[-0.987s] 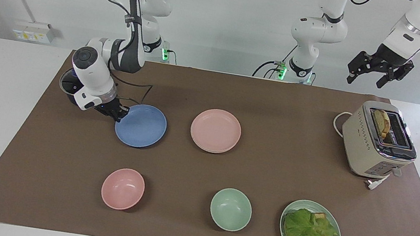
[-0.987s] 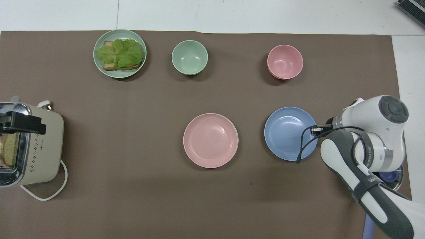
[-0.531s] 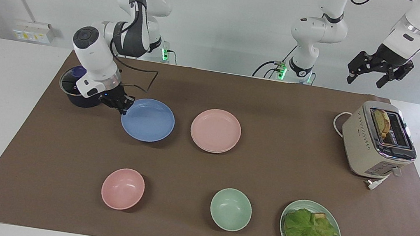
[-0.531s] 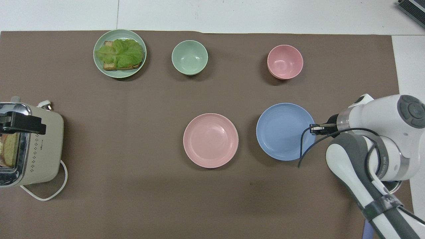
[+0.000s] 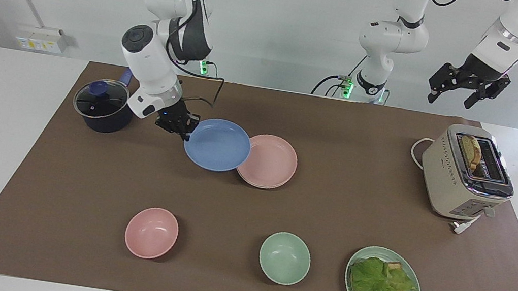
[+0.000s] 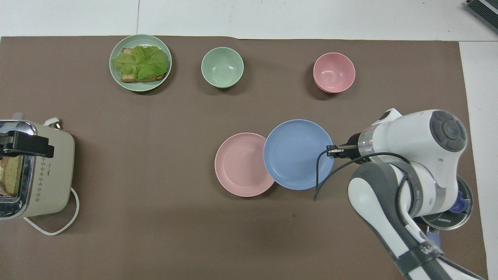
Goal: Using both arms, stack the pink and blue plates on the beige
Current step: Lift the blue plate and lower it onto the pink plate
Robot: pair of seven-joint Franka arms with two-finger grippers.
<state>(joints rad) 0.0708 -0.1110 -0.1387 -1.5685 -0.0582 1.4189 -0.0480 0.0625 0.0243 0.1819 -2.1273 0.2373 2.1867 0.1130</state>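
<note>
the right gripper (image 5: 182,130) is clamping the rim of the blue plate (image 5: 217,145), its fingertips closed together on the edge toward the right arm's end of the table. the plate is hanging in the air, tilted slightly, and is overlapping the edge of the pink plate (image 5: 271,162) as seen in both views; whether the two are touching cannot be told. the step in hand, by judgement, is the carrying of the blue plate toward the stack. the pink plate is lying flat on the brown mat (image 5: 250,206), near the middle of the table. a thin pale edge under it in the facing view may be the beige plate, but this cannot be told for certain; no separate beige plate is showing anywhere. if so, the pink plate is already in place and the blue one is the last to go.

the next move is calling for the blue plate to be centred over the pink plate, levelled, lowered until rim is meeting rim, and only then let go; a release while off-centre risks a slide.

the blue plate is looking round, shallow and matte, periwinkle in colour, equal in size to the pink one, with a low raised rim.

the left gripper (image 5: 468,88) is waiting high over the toaster (image 5: 468,174), its fingers standing apart and holding nothing.
</note>
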